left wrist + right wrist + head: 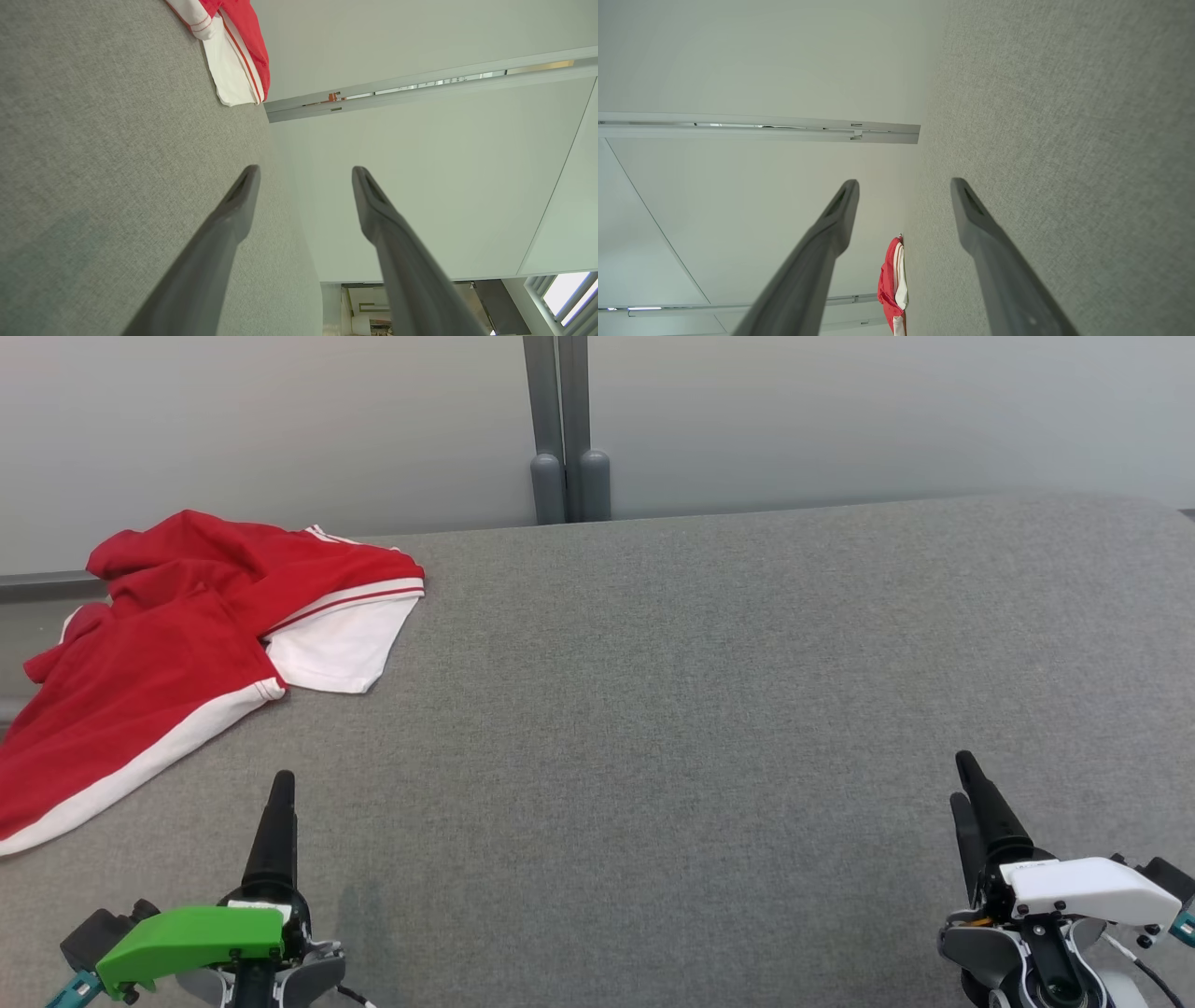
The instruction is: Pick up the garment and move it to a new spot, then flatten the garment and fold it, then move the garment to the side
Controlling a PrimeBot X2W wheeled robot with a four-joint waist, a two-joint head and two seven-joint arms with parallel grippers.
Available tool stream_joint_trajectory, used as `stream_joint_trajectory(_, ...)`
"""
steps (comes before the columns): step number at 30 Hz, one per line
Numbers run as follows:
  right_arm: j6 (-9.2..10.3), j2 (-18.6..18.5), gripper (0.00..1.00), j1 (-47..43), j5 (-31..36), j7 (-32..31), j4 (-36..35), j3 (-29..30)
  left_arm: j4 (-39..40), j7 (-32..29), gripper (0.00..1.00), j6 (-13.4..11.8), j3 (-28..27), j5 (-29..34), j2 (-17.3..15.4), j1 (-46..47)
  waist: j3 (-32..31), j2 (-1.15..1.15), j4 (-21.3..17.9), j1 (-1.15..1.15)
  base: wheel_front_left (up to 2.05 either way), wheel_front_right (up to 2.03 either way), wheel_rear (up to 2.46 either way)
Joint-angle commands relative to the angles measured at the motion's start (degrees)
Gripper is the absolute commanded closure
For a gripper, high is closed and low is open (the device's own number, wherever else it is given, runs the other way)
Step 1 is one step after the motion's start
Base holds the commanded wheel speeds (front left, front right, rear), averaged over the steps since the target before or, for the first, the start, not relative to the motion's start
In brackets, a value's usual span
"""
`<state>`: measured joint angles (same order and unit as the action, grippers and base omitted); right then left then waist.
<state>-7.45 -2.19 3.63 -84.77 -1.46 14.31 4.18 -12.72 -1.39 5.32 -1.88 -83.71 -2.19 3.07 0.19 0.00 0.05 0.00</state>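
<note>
**Clerk:** While neither arm had yet taken hold of anything, what hazard was entered?

**Keeper:** Hazard, judged: the garment (177,635) lay bunched at the very edge. A pinch on one loose fold would likely lift a single layer, twisting the rest or dragging it off the far-left corner.

**Clerk:** And the entries, largest first?

**Keeper:**
- Item one: wall (840,420), pale and plain, with a grey double post (566,429) behind the far edge.
- Item two: surface (709,728), broad, covered in grey woven fabric.
- Item three: garment, red with white trim, crumpled at the far-left corner, running past the head view's left edge, well apart from both grippers.
- Item four: left gripper (303,175), fingers spread, nothing between them, at the near left and the closer of the two to the garment.
- Item five: right gripper (903,186), fingers likewise spread and unladen, at the near right.
</note>
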Motion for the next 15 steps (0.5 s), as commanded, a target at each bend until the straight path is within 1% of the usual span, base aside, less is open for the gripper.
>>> stream_joint_trajectory(1,-0.01,-0.36,0.0,0.28,2.26,0.7,-1.74,-0.21,1.75,0.62,0.0,-0.53,0.38,2.56,-0.31,0.56,0.01,0.0,0.01,0.0,0.0,0.0,0.0)
stream_joint_trajectory(7,-0.01,-0.4,0.0,-0.15,9.27,2.09,-4.05,-0.72,3.47,2.02,0.0,-1.95,2.03,10.56,-0.35,0.37,0.03,0.0,0.02,0.0,0.0,0.0,0.0)
stream_joint_trajectory(15,-0.02,-0.45,0.0,-0.69,21.45,3.87,-6.61,-1.95,4.94,3.8,0.0,-3.41,3.76,21.03,-0.42,0.04,0.07,0.0,0.08,0.0,0.0,0.0,0.0)
